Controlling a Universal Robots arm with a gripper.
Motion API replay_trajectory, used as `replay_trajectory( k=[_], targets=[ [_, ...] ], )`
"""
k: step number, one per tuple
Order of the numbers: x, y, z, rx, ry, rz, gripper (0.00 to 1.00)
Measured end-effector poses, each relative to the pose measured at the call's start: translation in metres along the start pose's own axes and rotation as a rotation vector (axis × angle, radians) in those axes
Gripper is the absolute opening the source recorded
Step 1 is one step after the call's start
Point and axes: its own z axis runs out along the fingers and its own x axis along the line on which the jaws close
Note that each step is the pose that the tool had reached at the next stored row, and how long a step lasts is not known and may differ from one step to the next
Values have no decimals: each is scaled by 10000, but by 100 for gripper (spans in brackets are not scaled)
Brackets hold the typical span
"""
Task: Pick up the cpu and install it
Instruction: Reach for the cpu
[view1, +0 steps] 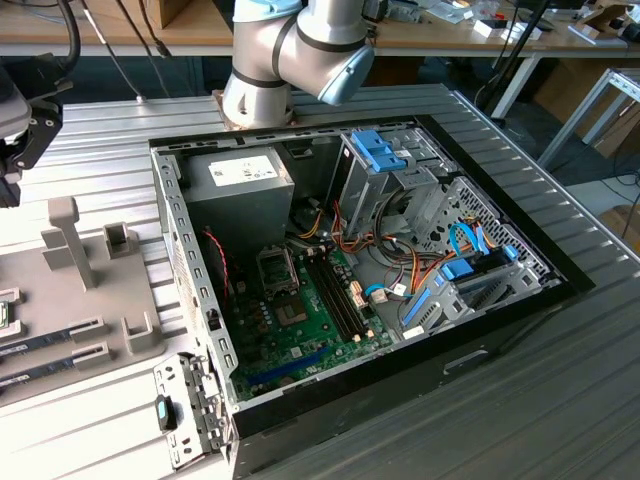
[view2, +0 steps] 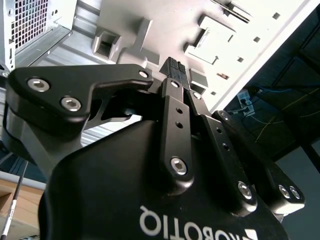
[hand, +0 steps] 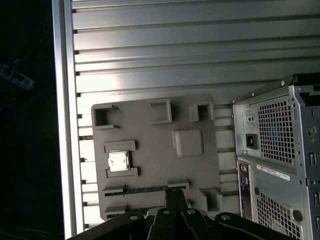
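The cpu, a small square chip with a silvery top, lies flat in a raised holder on the grey fixture plate in the first wrist view. My gripper hangs well above that plate, apart from the cpu, its two black fingers pressed together with nothing between them. The second wrist view shows the same shut fingertips over the plate. In the exterior view the gripper is at the far left, above the plate. The silvery socket frame sits on the green motherboard inside the open computer case.
The case stands on a ribbed metal table, to the exterior view's right of the plate. Inside are a grey power supply box, drive cages with blue clips and loose cables. Upright posts rise from the plate.
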Motion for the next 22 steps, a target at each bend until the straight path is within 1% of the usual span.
replay_trajectory(
  k=[22],
  targets=[
    [38,-4,18,0,0,0,11]
  ],
)
